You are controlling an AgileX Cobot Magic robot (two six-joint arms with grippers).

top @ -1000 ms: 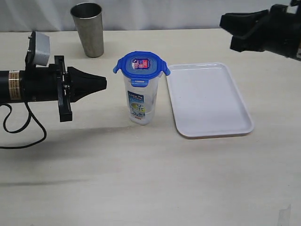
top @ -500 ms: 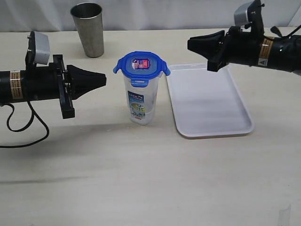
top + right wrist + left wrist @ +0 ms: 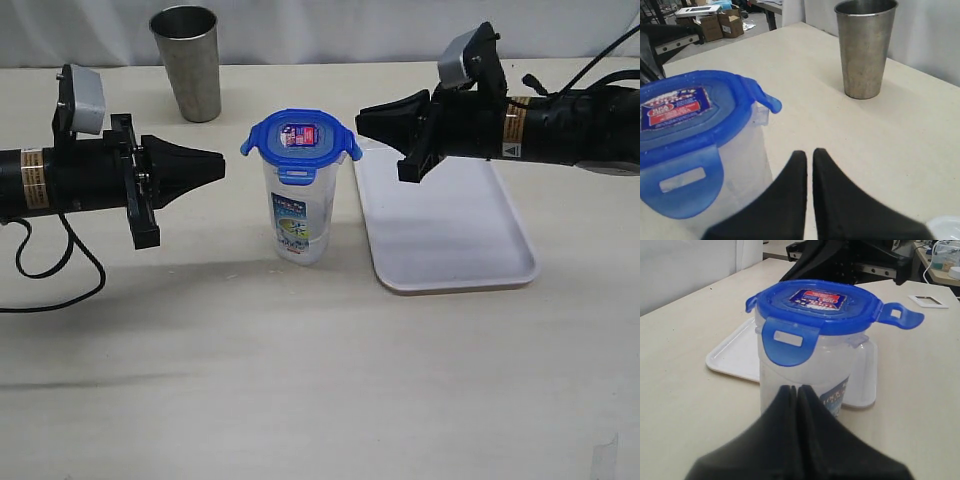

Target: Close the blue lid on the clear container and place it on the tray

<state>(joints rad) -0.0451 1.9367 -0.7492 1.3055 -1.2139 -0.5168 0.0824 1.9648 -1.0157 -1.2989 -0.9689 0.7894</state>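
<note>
The clear container (image 3: 298, 215) stands upright on the table, just left of the white tray (image 3: 450, 235). The blue lid (image 3: 298, 135) sits on top of it with its side flaps sticking outward (image 3: 900, 317). My left gripper (image 3: 222, 167) is shut and empty, level with the lid, a short way to its left; the left wrist view has it (image 3: 796, 388) pointing at the container (image 3: 810, 370). My right gripper (image 3: 360, 121) is shut and empty, close beside the lid's right flap, above the tray's left end. The right wrist view shows this gripper (image 3: 809, 151) next to the lid (image 3: 685, 110).
A steel cup (image 3: 187, 62) stands at the back left of the table, also seen as the steel cup (image 3: 865, 47) in the right wrist view. A black cable (image 3: 40, 270) loops on the table under my left arm.
My right arm has swung in from the upper right corner toward the lid, ending just right of it. The left gripper and the container have hardly moved.
</note>
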